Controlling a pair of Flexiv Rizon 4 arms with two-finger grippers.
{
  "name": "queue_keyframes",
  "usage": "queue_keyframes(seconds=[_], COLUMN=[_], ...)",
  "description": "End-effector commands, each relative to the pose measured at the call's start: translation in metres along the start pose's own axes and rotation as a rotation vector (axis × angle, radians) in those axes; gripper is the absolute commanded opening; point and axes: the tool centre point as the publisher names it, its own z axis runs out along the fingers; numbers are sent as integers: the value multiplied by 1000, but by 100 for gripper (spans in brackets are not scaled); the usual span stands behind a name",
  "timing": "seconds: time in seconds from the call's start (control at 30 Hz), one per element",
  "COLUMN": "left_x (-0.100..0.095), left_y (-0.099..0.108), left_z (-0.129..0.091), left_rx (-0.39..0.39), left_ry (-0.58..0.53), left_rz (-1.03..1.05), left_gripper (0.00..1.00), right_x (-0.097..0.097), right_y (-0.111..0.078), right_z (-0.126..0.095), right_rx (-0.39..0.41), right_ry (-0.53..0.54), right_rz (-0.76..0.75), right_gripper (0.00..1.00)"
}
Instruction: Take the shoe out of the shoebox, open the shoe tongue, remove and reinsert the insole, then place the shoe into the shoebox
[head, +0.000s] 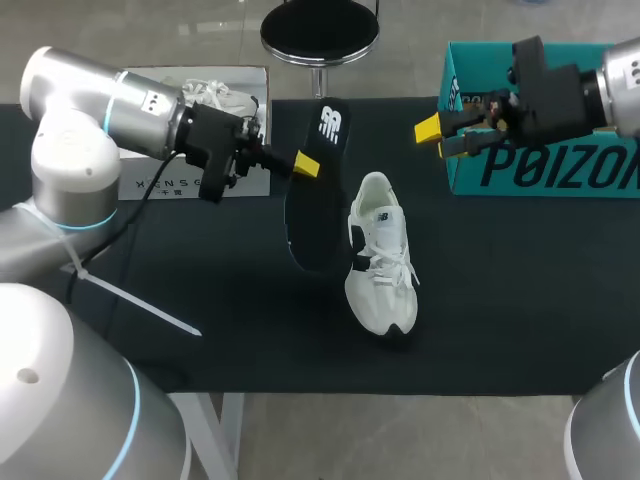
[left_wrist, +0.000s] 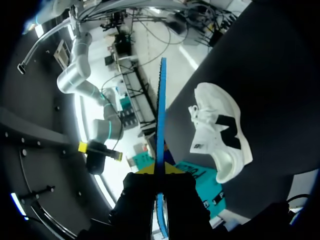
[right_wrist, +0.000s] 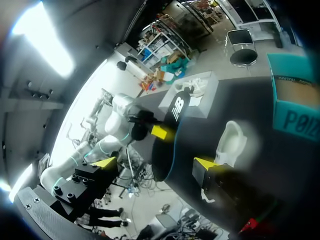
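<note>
Left tool (head: 305, 165) pinches insole (head: 313, 210), edge-on in wrist view; right tool (head: 440, 138) gapes wide.

Head view, station: fixed, high and behind the robot.
Head view, facing: down onto the black table (head: 250, 330), at moderate range, with the whole working area in frame.
Left wrist view, station: on the left wrist, looking out along the left gripper (left_wrist: 157, 172).
Left wrist view, range: very close to the insole (left_wrist: 161, 115), seen edge-on; the shoe (left_wrist: 220, 135) lies beyond, near.
Right wrist view, station: on the right wrist, raised near the shoebox (right_wrist: 295, 110), facing across the table past the right gripper (right_wrist: 155, 165).
Right wrist view, range: shoe near, insole farther.
Shared, all three: shoe, insole, shoebox.
Shared, wrist views: each shows the other arm's gripper across the table.
</note>
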Motion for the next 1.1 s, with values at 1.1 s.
queue_keyframes(seconds=[1.1], left_x=[-3], left_y=[-4], left_z=[16], left_rx=[-37], left_ry=[-33], left_rz=[-9], left_gripper=[0], right_x=[-38], right_y=[9], right_z=[83], right_rx=[96], right_ry=[102], right_rz=[13], right_gripper=[100])
